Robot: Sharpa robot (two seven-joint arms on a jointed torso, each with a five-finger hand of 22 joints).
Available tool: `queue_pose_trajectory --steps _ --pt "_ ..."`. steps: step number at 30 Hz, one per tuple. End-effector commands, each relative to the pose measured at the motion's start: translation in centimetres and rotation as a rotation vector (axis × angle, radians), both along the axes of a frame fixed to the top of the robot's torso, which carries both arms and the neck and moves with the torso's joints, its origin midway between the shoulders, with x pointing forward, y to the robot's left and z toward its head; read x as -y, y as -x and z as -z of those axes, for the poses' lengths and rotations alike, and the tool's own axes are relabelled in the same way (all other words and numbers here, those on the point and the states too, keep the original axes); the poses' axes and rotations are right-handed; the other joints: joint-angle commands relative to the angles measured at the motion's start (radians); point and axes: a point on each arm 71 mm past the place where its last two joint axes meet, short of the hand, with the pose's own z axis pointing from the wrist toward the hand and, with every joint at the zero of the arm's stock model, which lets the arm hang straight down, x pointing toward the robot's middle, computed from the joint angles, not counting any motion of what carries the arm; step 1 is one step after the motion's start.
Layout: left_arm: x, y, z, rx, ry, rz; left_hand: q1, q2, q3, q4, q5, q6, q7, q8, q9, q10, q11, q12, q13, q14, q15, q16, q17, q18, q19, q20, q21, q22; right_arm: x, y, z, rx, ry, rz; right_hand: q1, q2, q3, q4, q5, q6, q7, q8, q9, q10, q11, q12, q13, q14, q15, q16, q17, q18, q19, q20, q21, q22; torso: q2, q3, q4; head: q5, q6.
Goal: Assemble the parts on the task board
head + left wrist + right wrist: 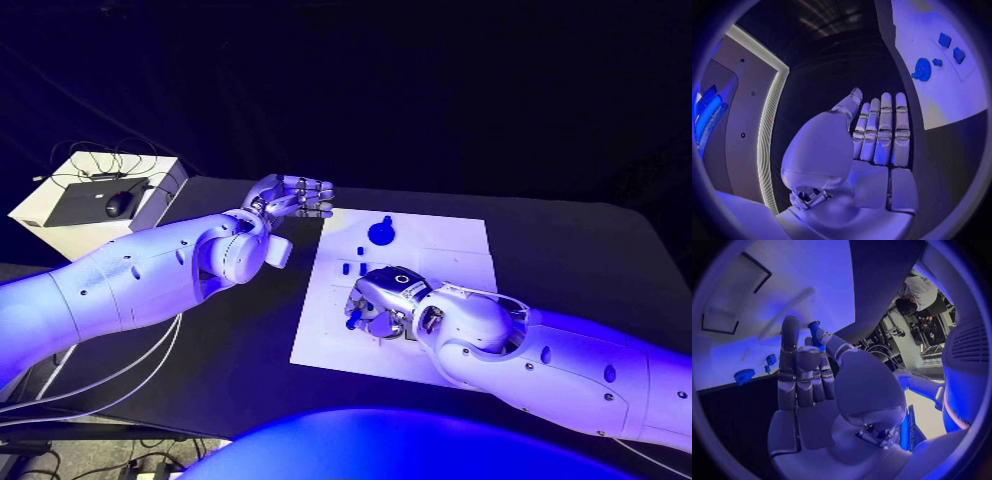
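— What do we have under us?

— A black table (577,250) in a dark room, with the white task board (433,240) lying in its middle. Off the table's far left corner we see a white box (65,205) with a dark device and a mouse (118,204) on top, cables trailing from it.

— And the parts?

— A round blue part (381,233) sits near the board's far edge, with small blue pieces (351,267) on the board near its left edge.

— Our left hand?

— Our left hand (293,197) hangs above the table, just off the board's far left corner. Its fingers (886,127) lie straight and side by side, holding nothing and touching nothing.

— Our right hand?

— Our right hand (382,300) is over the board's near left part. It pinches a small blue peg (815,332) at its fingertips, while the other fingers (790,360) are curled.
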Motion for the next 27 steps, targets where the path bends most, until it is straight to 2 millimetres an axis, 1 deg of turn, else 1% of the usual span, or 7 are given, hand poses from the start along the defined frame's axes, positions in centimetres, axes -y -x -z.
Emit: queue_pose_trajectory --steps 1,8,10,15,17,23,27 --pt "0.19 0.0 -0.06 0.005 0.011 0.014 -0.005 -0.001 0.003 0.005 -0.001 0.0 0.001 0.002 0.0 -0.006 -0.001 -0.002 0.0 -0.006 -0.003 -0.001 0.0 -0.01 0.007 -0.001 0.004 -0.002 0.1 -0.03 0.11 0.007 0.017 -0.004 0.017 0.025 0.007 -0.001 0.006 0.007 0.002 0.003 0.001 0.045 -0.035 0.003 0.001 0.0 -0.007 -0.001 0.001 0.012 -0.001 -0.007 -0.006 0.001 0.0 0.0002 0.0001 0.001 0.0" --pt "0.19 -0.01 -0.05 0.005 0.011 0.014 -0.005 -0.001 0.003 0.005 -0.001 0.0 0.001 0.002 0.0 -0.006 -0.001 -0.002 0.0 -0.006 -0.003 -0.001 0.0 -0.01 0.007 -0.001 0.004 -0.002 0.01 0.03 0.21 0.005 0.03 -0.007 0.016 0.024 0.008 -0.003 0.008 0.007 0.003 0.003 0.001 0.044 -0.035 0.003 0.001 0.0 -0.007 0.0 0.001 0.013 -0.002 -0.007 -0.009 0.008 0.0 0.0001 0.0003 0.0 0.0" --pt "0.2 -0.01 -0.05 0.005 0.011 0.015 -0.005 -0.001 0.003 0.005 -0.001 0.0 0.001 0.002 0.0 -0.006 -0.001 -0.002 0.0 -0.006 -0.003 -0.001 0.0 -0.01 0.007 -0.001 0.004 -0.002 -0.07 0.01 0.23 0.007 0.03 -0.006 0.014 0.02 0.006 -0.003 0.012 0.003 0.005 0.002 0.0 0.04 -0.033 0.003 0.001 -0.001 -0.006 -0.002 0.0 0.013 -0.004 -0.007 -0.011 0.009 0.0 0.0001 0.0007 -0.001 0.0" --pt "0.19 -0.01 -0.05 0.004 0.011 0.015 -0.005 -0.001 0.003 0.005 -0.001 0.0 0.001 0.002 0.0 -0.006 -0.001 -0.002 0.0 -0.006 -0.003 -0.001 0.0 -0.01 0.007 -0.001 0.004 -0.002 -0.27 -0.02 0.3 0.005 0.024 -0.004 0.007 0.0 -0.016 0.0 0.02 -0.025 0.015 0.001 -0.002 0.01 -0.024 0.003 0.001 -0.001 0.0 -0.004 -0.001 0.014 -0.005 -0.003 -0.012 0.013 0.0 -0.0002 0.0006 -0.002 0.0" --pt "0.19 -0.01 -0.05 0.004 0.011 0.015 -0.005 -0.001 0.003 0.005 -0.001 0.0 0.001 0.002 0.0 -0.006 -0.001 -0.002 0.0 -0.006 -0.003 -0.001 0.0 -0.01 0.007 -0.001 0.004 -0.002 -0.41 0.0 0.35 0.002 0.019 -0.006 -0.001 -0.015 -0.036 0.006 0.024 -0.062 0.021 -0.001 -0.004 0.0 -0.019 0.003 0.001 -0.001 0.003 -0.003 -0.001 0.015 -0.005 0.0 -0.014 0.013 0.0 -0.0006 0.0009 -0.002 0.0" --pt "0.16 -0.01 -0.04 0.003 0.011 0.015 -0.005 -0.001 0.003 0.005 -0.001 0.0 0.001 0.002 0.0 -0.006 -0.001 -0.002 0.0 -0.006 -0.003 -0.001 0.0 -0.01 0.007 -0.001 0.004 -0.002 -0.62 0.05 0.41 -0.003 0.007 -0.011 -0.002 -0.035 -0.077 0.022 0.03 -0.092 0.019 0.0 -0.004 -0.016 -0.016 0.003 0.001 -0.001 0.007 -0.003 -0.003 0.019 0.0 0.005 -0.024 0.008 0.0 -0.0004 0.001 -0.004 0.0" --pt "0.15 0.0 -0.04 0.002 0.01 0.015 -0.005 -0.001 0.003 0.005 -0.001 0.0 0.001 0.002 0.0 -0.006 -0.001 -0.002 0.0 -0.006 -0.003 -0.001 0.0 -0.01 0.007 -0.001 0.004 -0.002 -0.68 0.09 0.35 -0.005 -0.009 -0.011 -0.003 -0.043 -0.092 0.03 0.032 -0.112 0.017 0.0 -0.004 -0.026 -0.014 0.004 0.001 -0.001 0.008 -0.001 -0.004 0.021 0.005 0.007 -0.03 0.003 -0.001 -0.0004 0.0004 -0.002 0.0"
